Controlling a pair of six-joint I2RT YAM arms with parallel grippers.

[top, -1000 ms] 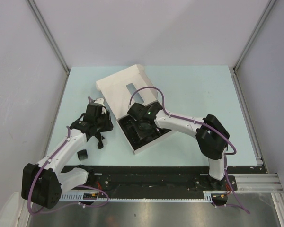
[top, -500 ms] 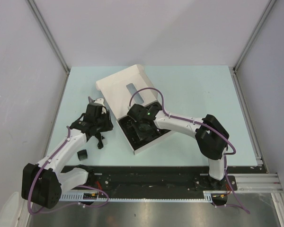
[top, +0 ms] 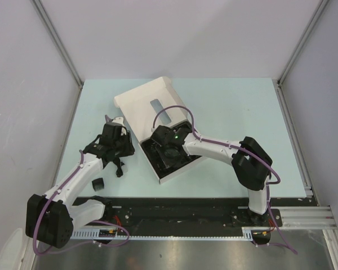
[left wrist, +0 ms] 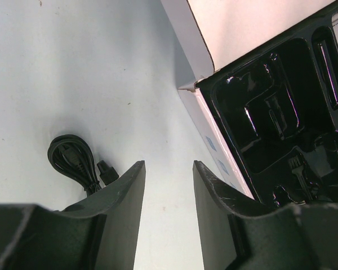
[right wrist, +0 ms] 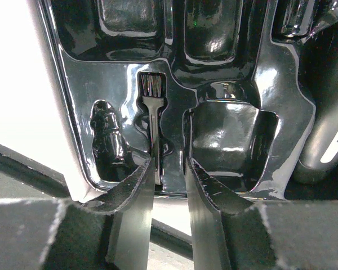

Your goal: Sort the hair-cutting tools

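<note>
1. The thin black brush [right wrist: 151,107] lies in a narrow moulded slot of the black tray [right wrist: 225,140]. In the right wrist view its long axis runs straight up and down, with the bristles pointing away from the claw and the handle pointing toward it.
2. The right gripper [right wrist: 169,167] hangs low over that slot, its jaws parted by a narrow gap that is wider than the handle. The handle's end sits just inside one finger [right wrist: 132,191]. Whether they touch cannot be told, and nothing is pinched.
3. The black-and-silver clipper [right wrist: 324,112] lies lengthwise in the compartment at the right of the tray, roughly parallel to the brush and partly cut off by the picture's edge.
4. The left gripper [left wrist: 168,169] is above the table [left wrist: 101,67], just beside the corner of the white box [left wrist: 191,56]. Its jaws are spread, with only bare table between them.
5. The coiled black cable [left wrist: 73,160] rests on the table just beside the left gripper, apart from the box.
6. A small black comb guard [top: 97,184] sits on the table near the left arm, well apart from the tray.
</note>
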